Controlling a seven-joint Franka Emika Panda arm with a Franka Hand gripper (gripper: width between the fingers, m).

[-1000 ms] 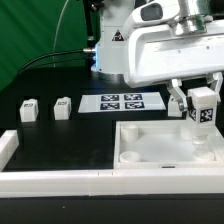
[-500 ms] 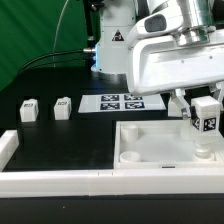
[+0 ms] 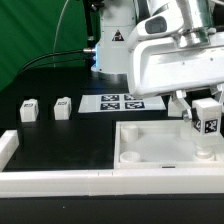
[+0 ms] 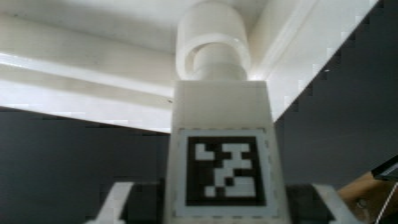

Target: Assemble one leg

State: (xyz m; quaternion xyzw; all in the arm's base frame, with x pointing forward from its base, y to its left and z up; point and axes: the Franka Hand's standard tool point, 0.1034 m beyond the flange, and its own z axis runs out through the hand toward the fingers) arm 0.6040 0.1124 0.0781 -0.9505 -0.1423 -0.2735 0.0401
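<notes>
My gripper (image 3: 205, 108) is shut on a white leg (image 3: 207, 125) with a black-and-white tag on its face. It holds the leg upright over the right side of the large white tray-like piece (image 3: 140, 152), its lower end at the tray's right corner. In the wrist view the held leg (image 4: 221, 140) fills the middle, tag toward the camera, its round peg end against the white tray (image 4: 71, 85). The gripper (image 4: 221, 205) clamps the leg from both sides. Two more legs (image 3: 28, 109) (image 3: 63, 107) stand on the black table at the exterior view's left.
The marker board (image 3: 122, 102) lies flat behind the tray. A white rail (image 3: 50, 180) runs along the table's front edge, with a raised white block (image 3: 8, 146) at its left end. The robot base (image 3: 115, 45) stands at the back.
The gripper with the leg has moved slightly to the exterior view's right and down over the tray's right corner; in the last half second it has barely moved.
</notes>
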